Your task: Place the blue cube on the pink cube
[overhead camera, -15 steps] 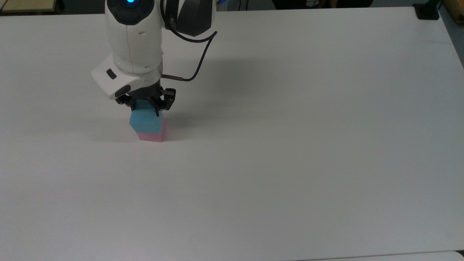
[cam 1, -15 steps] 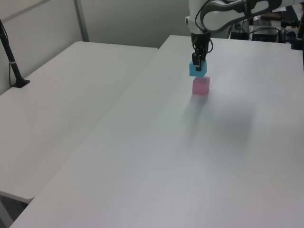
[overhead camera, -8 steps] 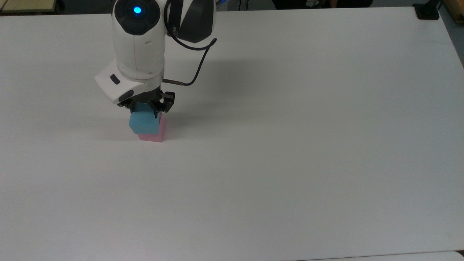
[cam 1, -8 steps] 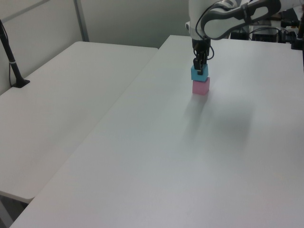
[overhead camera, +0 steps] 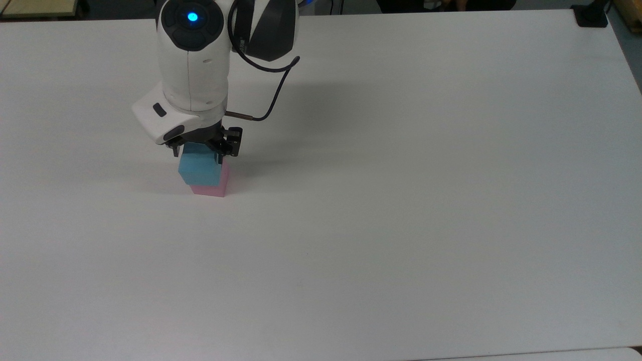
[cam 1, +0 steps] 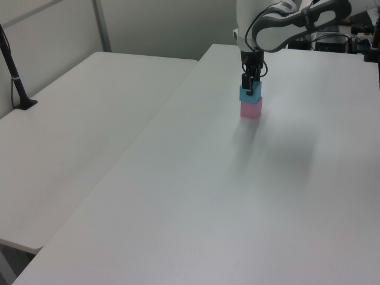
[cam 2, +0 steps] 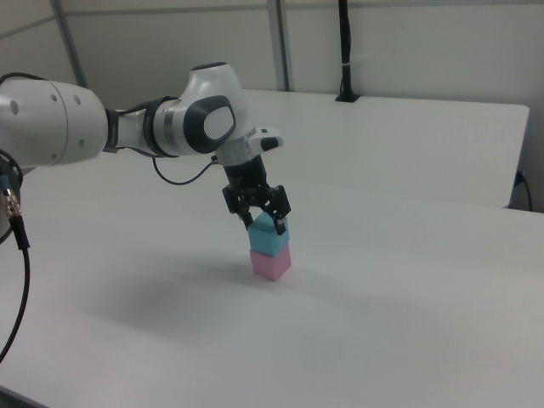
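Two cubes stacked — blue cube (cam 2: 269, 240) atop pink cube (cam 2: 271, 263) — pincer (cam 2: 264, 223) spread astride it

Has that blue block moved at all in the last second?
Yes. In the left view the blue cube has come down onto the pink cube, which stayed put; a gap showed between them before.

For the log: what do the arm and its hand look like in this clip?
A glossy white arm with rounded links and dark grey joint caps; one cap carries a glowing blue light. A thin black cable loops along the wrist. The hand is black with two short fingers, under a white wrist housing.
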You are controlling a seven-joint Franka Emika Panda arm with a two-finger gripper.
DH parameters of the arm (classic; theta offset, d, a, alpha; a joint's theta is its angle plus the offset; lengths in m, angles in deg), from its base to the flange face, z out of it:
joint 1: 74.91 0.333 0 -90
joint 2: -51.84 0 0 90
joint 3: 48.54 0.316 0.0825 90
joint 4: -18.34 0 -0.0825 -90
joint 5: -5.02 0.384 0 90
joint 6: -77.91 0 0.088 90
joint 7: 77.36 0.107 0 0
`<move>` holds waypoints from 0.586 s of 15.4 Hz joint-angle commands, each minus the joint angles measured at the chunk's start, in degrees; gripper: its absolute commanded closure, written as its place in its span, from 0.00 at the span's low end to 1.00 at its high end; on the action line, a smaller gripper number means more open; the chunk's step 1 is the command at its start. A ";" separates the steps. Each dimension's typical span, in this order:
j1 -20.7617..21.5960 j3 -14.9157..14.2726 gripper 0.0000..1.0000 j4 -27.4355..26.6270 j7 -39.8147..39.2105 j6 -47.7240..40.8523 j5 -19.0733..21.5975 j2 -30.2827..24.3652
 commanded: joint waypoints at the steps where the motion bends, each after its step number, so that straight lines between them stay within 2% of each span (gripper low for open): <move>1: 0.39 -0.27 0.00 -1.82 2.95 0.74 -1.27 -2.25; 4: -0.14 -0.27 0.00 -1.91 2.95 -0.14 -1.01 -4.96; 6: -2.68 -0.27 0.00 -1.47 1.99 -4.52 -0.13 -9.35; 9: -4.35 -0.27 0.00 -1.38 0.93 -9.01 4.17 -15.77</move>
